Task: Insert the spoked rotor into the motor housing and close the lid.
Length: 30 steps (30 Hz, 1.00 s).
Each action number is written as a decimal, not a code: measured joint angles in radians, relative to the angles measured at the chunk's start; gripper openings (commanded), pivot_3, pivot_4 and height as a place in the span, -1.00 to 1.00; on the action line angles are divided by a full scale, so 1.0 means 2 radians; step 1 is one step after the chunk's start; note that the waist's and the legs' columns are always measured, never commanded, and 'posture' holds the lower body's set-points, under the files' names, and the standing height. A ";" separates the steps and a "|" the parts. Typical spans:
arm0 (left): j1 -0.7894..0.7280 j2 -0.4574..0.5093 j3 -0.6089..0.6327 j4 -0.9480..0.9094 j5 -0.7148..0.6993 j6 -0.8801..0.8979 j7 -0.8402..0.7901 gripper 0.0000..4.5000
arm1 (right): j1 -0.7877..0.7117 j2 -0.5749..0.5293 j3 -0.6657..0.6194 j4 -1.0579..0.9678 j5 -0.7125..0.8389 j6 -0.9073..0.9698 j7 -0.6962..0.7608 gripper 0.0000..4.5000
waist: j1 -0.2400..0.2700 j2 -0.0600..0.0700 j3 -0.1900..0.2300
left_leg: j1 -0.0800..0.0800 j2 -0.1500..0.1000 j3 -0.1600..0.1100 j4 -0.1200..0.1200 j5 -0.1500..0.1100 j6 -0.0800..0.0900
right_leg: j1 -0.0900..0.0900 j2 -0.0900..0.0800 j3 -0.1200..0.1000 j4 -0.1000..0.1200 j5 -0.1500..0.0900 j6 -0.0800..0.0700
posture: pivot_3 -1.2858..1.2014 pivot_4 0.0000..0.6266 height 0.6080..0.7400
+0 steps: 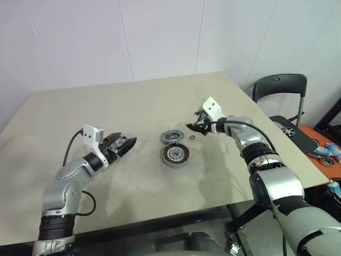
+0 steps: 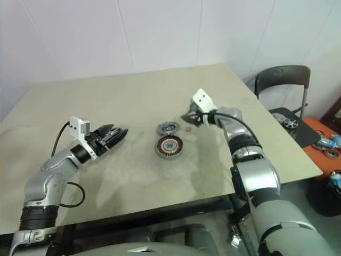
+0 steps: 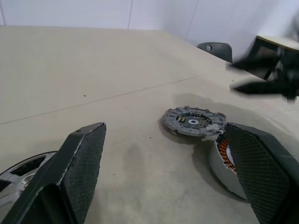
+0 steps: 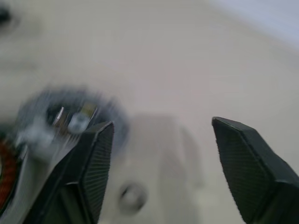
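The motor housing, a grey cup ringed with copper windings, lies at the table's middle. Just behind it the notch-edged lid lies flat on the table. My right gripper hovers to the right of the lid, tilted down, open with nothing between its fingers. My left gripper is held level to the left of the housing, open and empty, pointing at it. A silver spoked rotor lies on the table beside my left gripper, partly hidden behind one finger.
A small metal ring lies on the table between the lid and my right gripper. A black chair stands off the table's right edge, beside an orange surface with loose parts. The tan table is bare toward the back.
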 measured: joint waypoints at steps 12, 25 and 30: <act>0.000 0.001 0.000 -0.006 0.000 0.014 0.003 0.92 | 0.055 0.013 -0.001 -0.010 0.000 0.014 -0.053 0.52 | -0.001 0.000 0.000 | 0.000 0.000 0.000 0.000 0.000 0.000 | 0.000 0.000 0.000 0.000 0.000 0.000 | 0.03 -1.00 1.00; -0.003 0.002 -0.011 -0.012 0.000 0.023 0.005 0.92 | 0.032 0.044 -0.002 0.030 -0.004 0.032 -0.093 0.52 | -0.001 0.000 0.000 | 0.002 0.000 0.000 0.000 0.000 0.000 | 0.002 0.000 0.000 0.000 0.000 0.000 | 0.03 -1.00 1.00; -0.003 0.004 -0.015 -0.012 0.000 0.024 0.003 0.92 | 0.018 0.051 -0.042 0.060 0.025 0.075 -0.122 0.52 | 0.001 0.000 0.000 | 0.004 0.000 0.000 0.001 0.000 0.000 | 0.005 0.000 0.000 0.000 0.000 0.000 | 0.03 -1.00 1.00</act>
